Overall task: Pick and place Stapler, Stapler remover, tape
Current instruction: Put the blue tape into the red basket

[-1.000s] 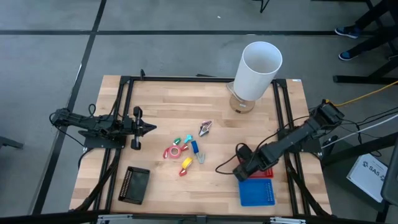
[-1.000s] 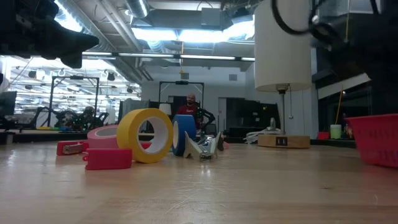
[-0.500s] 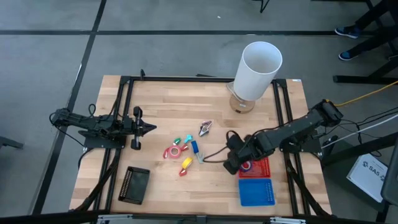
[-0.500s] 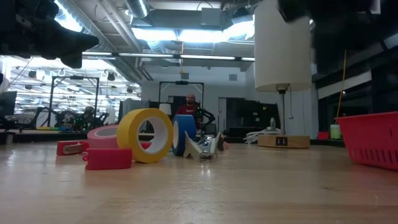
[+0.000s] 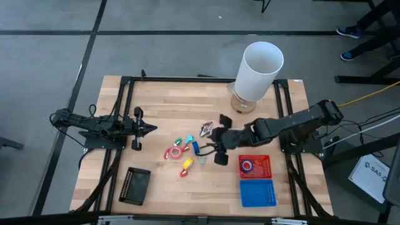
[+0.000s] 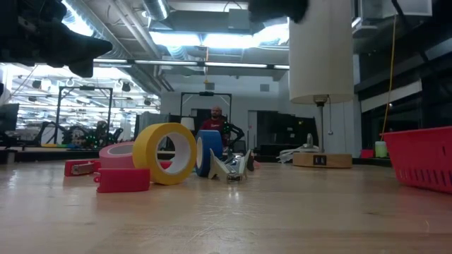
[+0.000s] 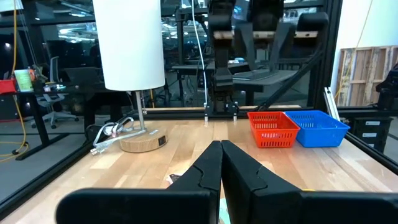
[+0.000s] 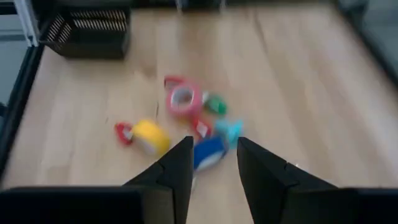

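Note:
The small items lie in a cluster mid-table: a pink-red tape roll (image 5: 173, 152), a blue roll (image 5: 195, 147) and a yellow roll (image 5: 187, 164), which stand on edge in the low view (image 6: 168, 153). A silver stapler remover (image 5: 205, 129) lies at the cluster's far right. A small red stapler (image 6: 123, 180) lies in front of the rolls. My right gripper (image 5: 212, 141) hovers open at the cluster's right side, with the blue roll (image 8: 208, 151) ahead of its fingers. My left gripper (image 5: 152, 128) is shut and waits at the table's left.
A red basket (image 5: 262, 170) with a ring roll (image 5: 247, 166) in it and a blue basket (image 5: 257, 192) sit near the right front. A black tray (image 5: 135, 185) sits at the left front. A tall white cylinder on a wooden base (image 5: 259, 65) stands far right.
My right gripper has travelled from above the red basket toward the table's left and slightly toward the far edge, ending beside the cluster. The ring roll in the red basket now shows uncovered.

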